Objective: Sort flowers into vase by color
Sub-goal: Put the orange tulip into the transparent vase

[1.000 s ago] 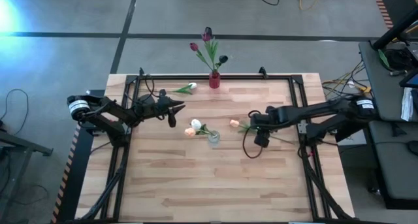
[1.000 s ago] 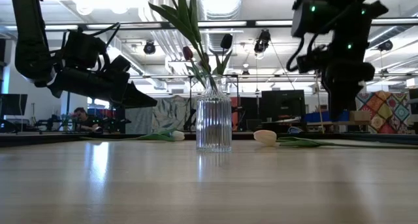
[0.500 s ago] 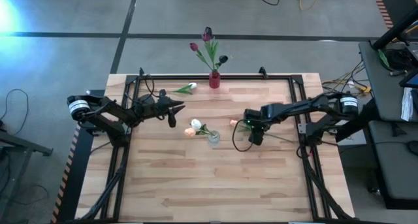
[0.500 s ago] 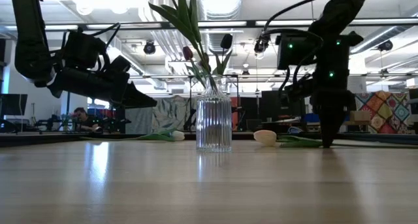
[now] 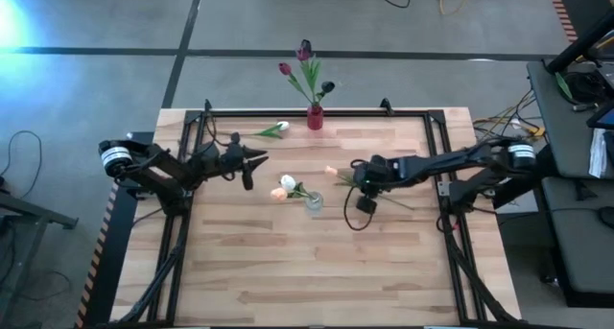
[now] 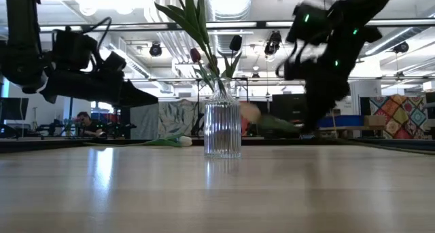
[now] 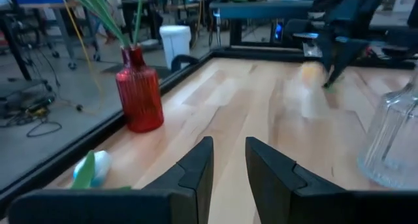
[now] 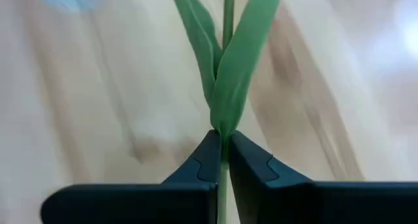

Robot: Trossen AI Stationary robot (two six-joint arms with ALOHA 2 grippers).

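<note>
- The right hand (image 5: 353,178) reaches from the right edge of the worktop (image 5: 288,262) toward its middle, with the arm sloping steeply down. Its fingers are pinched on the green stem of a peach tulip (image 5: 332,173).
- The right wrist view shows this grip closely: the two dark fingers (image 8: 210,160) meet around the thin stem just where two long leaves part. The flower head does not show there.
- In the low view the peach tulip (image 6: 249,115) is lifted above the worktop, just beside the clear vase (image 6: 222,128), but it is blurred.
- The left hand (image 5: 257,158) hovers over the left part of the worktop, pointing to the middle, with its fingers a narrow gap apart and nothing between them, as the left wrist view shows.
- The clear vase (image 5: 313,201) stands near the middle and carries a white and a peach head.
- The red vase (image 5: 315,117) stands at the far edge with dark maroon tulips (image 5: 304,51).
- A white tulip (image 5: 273,129) lies flat by the far edge, near the red vase (image 7: 139,90); only the left wrist view shows its head (image 7: 95,166) from close.
</note>
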